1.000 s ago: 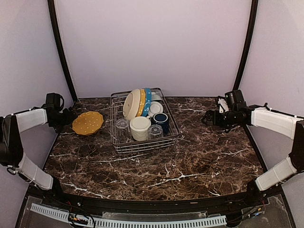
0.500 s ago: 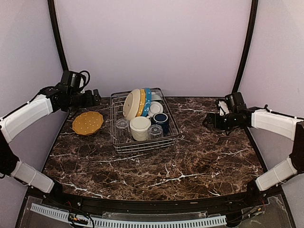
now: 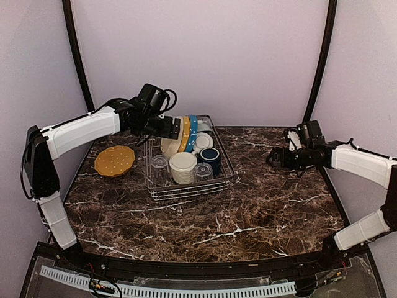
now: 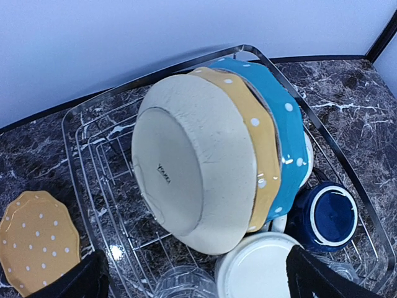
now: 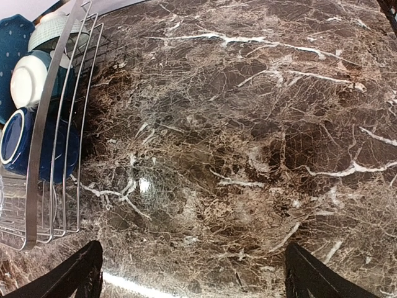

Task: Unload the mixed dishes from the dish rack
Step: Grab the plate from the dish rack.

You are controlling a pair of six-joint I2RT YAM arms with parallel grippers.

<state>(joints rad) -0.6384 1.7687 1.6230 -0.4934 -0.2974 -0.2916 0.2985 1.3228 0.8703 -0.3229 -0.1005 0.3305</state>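
The dish rack [image 3: 192, 191] stands at the table's middle back. In it, on edge, lean a cream bowl [image 3: 172, 138], a yellow plate [image 3: 185, 133] and a blue dotted plate [image 3: 193, 131]. An upturned white bowl [image 3: 183, 167], a dark blue mug [image 3: 209, 156] and two clear glasses [image 3: 159, 164] sit in front of them. My left gripper [image 3: 177, 129] hangs open just above the cream bowl [image 4: 192, 174], touching nothing. My right gripper [image 3: 273, 155] is open over bare marble right of the rack, empty. The mug [image 5: 25, 143] shows at the right wrist view's left edge.
A yellow dotted plate [image 3: 114, 161] lies flat on the marble left of the rack. A small white bowl [image 3: 202, 142] rests behind the mug. Black frame posts [image 3: 321, 62] rise at both back corners. The table's right edge runs under my right arm.
My left arm has swung from the far left beside the yellow dotted plate, up and rightward, to over the rack's back. The right arm has barely shifted. The dishes have not moved.
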